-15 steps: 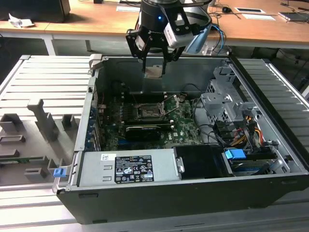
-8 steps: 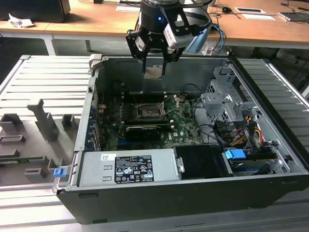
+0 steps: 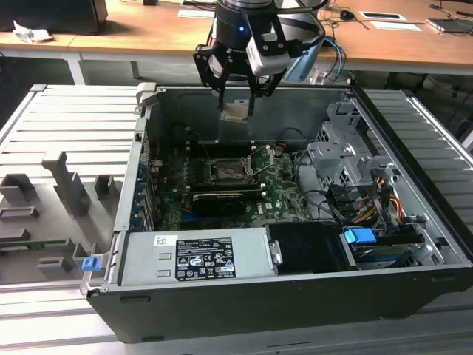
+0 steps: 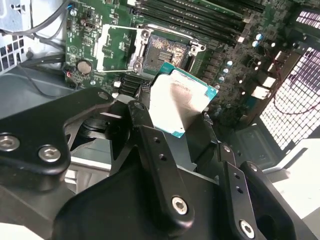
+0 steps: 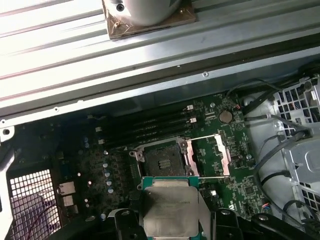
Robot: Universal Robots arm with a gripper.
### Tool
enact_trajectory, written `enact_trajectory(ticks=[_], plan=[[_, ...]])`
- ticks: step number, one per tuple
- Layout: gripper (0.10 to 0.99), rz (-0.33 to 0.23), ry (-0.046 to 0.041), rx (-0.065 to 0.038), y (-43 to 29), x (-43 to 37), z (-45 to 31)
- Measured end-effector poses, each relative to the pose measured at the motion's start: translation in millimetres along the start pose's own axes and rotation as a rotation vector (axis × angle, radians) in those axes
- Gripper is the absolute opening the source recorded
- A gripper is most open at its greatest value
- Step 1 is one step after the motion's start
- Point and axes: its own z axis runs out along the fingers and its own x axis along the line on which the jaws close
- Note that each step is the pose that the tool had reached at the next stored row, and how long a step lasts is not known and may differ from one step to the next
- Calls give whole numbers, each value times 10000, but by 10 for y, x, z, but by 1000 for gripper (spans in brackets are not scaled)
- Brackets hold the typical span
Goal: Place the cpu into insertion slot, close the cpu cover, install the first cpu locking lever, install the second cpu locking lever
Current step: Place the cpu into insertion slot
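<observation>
Pincer [image 3: 237,110] grips flat silver-grey cpu [image 5: 170,210]; square black insertion slot [image 5: 162,161] uncovered.

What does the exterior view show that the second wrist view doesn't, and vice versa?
Exterior view: the whole open computer case, its grey power supply and a wooden desk behind. Second wrist view: grey smears on top of the cpu, and a round coin battery. Both: the end effector gripping the cpu, clear of the insertion slot.

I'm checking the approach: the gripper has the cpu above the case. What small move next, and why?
Probably lower the cpu toward the slot: the gripper holds it well above the board, the slot looks bare, and the cover stands open.
</observation>
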Motion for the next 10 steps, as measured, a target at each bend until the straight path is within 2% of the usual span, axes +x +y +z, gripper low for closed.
enact_trajectory(ticks=[10], plan=[[529, 251, -23, -4, -6, -1, 64]])
